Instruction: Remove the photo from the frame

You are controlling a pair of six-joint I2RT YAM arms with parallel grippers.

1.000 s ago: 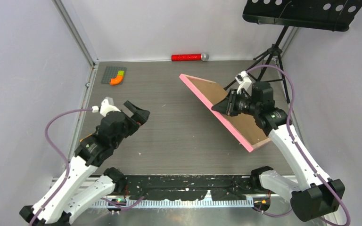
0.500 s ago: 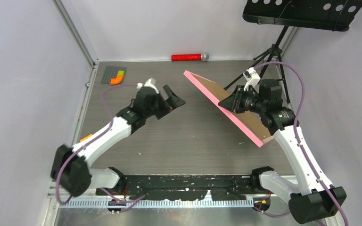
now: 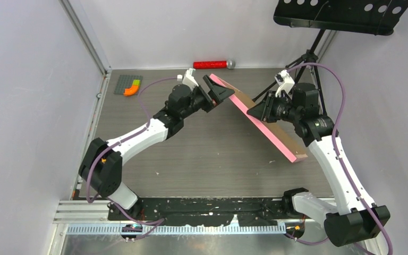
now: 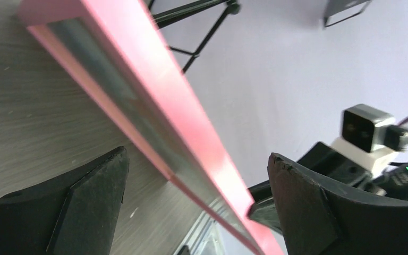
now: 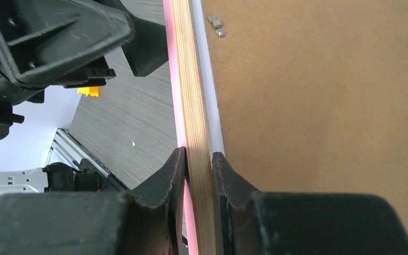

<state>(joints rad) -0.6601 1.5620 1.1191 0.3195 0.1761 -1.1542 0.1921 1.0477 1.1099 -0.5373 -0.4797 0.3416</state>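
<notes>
The frame [image 3: 260,125] is pink and held tilted up on edge at the centre right. My right gripper [image 3: 252,112] is shut on its rim partway along. In the right wrist view the jaws [image 5: 198,156] clamp the pale wood rim [image 5: 191,79], with the brown backing board [image 5: 319,106] and a metal tab [image 5: 216,24] beside it. My left gripper [image 3: 220,90] is open at the frame's far corner. In the left wrist view its jaws [image 4: 197,159] straddle the pink edge [image 4: 180,95] without touching, beside the glass face [image 4: 111,69]. The photo is hidden.
A red microphone [image 3: 212,65] lies at the back wall. A grey baseplate with orange and green bricks [image 3: 129,85] sits at the back left. A black tripod [image 3: 308,58] carrying a music stand tray [image 3: 340,13] stands at the back right, close behind the right arm.
My left arm has reached forward and right from the near left until its open jaws straddle the frame's far corner. My right gripper has tipped the frame more steeply on edge.
</notes>
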